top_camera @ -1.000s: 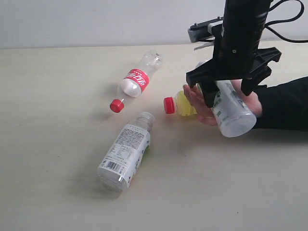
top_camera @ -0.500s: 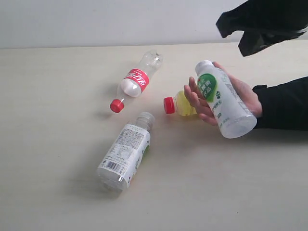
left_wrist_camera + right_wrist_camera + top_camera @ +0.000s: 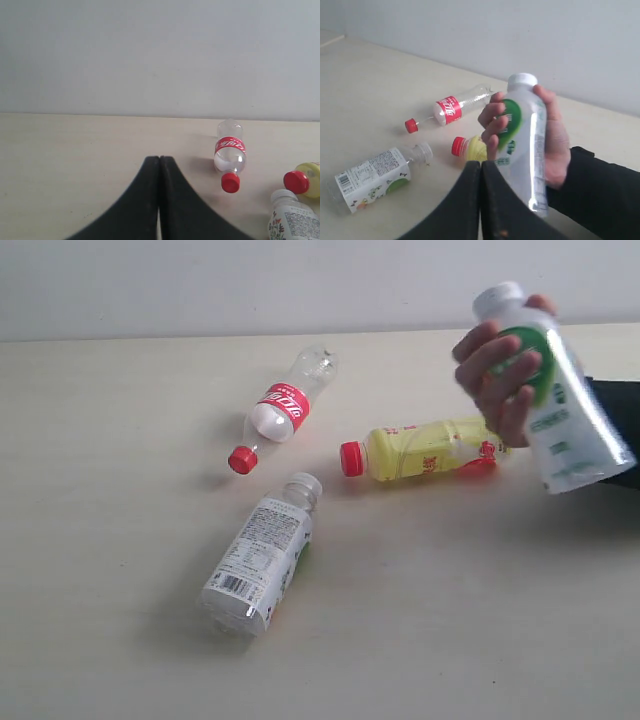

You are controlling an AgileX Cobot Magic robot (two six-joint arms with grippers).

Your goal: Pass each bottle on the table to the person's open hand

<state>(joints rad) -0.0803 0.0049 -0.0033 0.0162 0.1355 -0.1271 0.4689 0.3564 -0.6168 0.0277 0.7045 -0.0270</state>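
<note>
Judging one handover done: hand holds leaf bottle just beyond right gripper, clenched empty. Left gripper likewise. Next: open, reach yellow bottle nearest ahead; three lie on table.

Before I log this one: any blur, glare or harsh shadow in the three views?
Exterior view: even, soft light, faint shadows beside the red-label bottle; the green-label bottle in the hand looks slightly soft. Left wrist view: sharp table, left gripper a featureless dark shape. Right wrist view: right gripper likewise dark, no glare.
</note>
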